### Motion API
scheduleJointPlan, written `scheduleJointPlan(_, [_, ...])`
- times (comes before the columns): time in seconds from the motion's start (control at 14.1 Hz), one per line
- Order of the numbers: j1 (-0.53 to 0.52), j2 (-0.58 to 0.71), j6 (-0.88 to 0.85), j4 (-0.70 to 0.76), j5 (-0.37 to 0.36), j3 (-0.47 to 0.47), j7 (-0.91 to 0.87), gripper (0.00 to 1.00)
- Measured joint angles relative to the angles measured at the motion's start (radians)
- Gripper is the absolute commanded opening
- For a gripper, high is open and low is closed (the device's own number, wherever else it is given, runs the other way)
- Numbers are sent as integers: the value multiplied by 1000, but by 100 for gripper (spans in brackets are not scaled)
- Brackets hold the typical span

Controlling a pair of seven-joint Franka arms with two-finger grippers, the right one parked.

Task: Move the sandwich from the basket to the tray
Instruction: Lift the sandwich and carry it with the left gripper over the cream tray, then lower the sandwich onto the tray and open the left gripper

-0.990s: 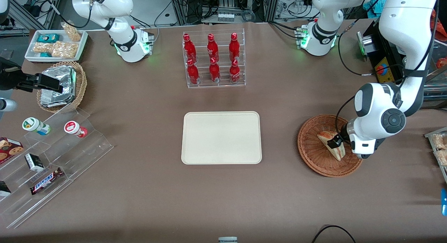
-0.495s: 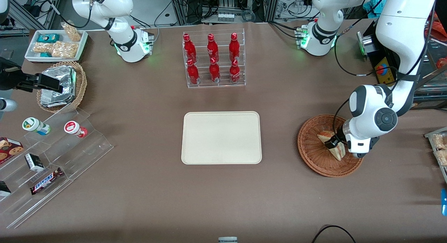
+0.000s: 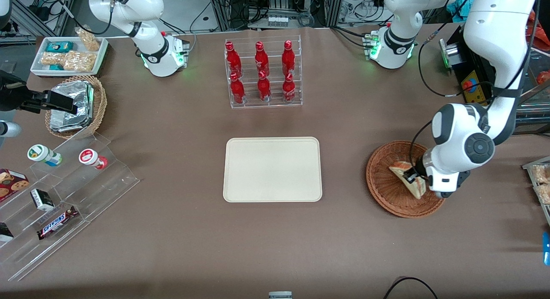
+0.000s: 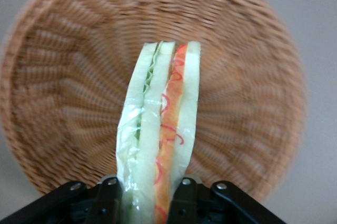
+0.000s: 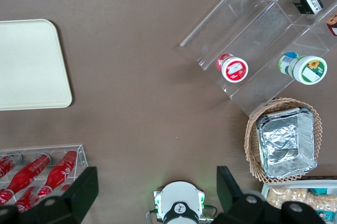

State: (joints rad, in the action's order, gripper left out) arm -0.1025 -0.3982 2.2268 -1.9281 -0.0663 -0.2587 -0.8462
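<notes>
The sandwich (image 3: 408, 175), a wrapped wedge of pale bread with red and green filling, is over the reddish-brown wicker basket (image 3: 384, 191) toward the working arm's end of the table. My left gripper (image 3: 413, 177) is closing on the sandwich. In the left wrist view the sandwich (image 4: 160, 129) stands on edge between the black fingers (image 4: 108, 200), with the basket (image 4: 247, 103) beneath it and the gripper (image 4: 149, 203) closing on its wide end. The cream-beige tray (image 3: 272, 169) lies bare at the table's middle; it also shows in the right wrist view (image 5: 29, 66).
A clear rack of red bottles (image 3: 262, 73) stands farther from the front camera than the tray. Toward the parked arm's end are a tan basket with foil packets (image 3: 75, 105), a white snack tray (image 3: 68, 55) and a clear stepped shelf with snacks (image 3: 60, 196).
The left arm has shifted slightly over the basket and its gripper is now closing on the sandwich; the sandwich has tilted a little. Nothing else has moved.
</notes>
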Motion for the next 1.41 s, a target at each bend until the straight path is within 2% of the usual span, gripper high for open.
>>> scheduleJointPlan(0.35, [261, -15, -5, 75, 1, -12, -39, 4])
scheduleJointPlan(0.71, [529, -173, -3, 233, 1, -12, -116, 5])
scheduleJointPlan(1.13, [662, -334, -4, 416, 0, -11, -142, 7])
scheduleJointPlan(1.41, [696, -377, -6, 460, 0, -10, -143, 18])
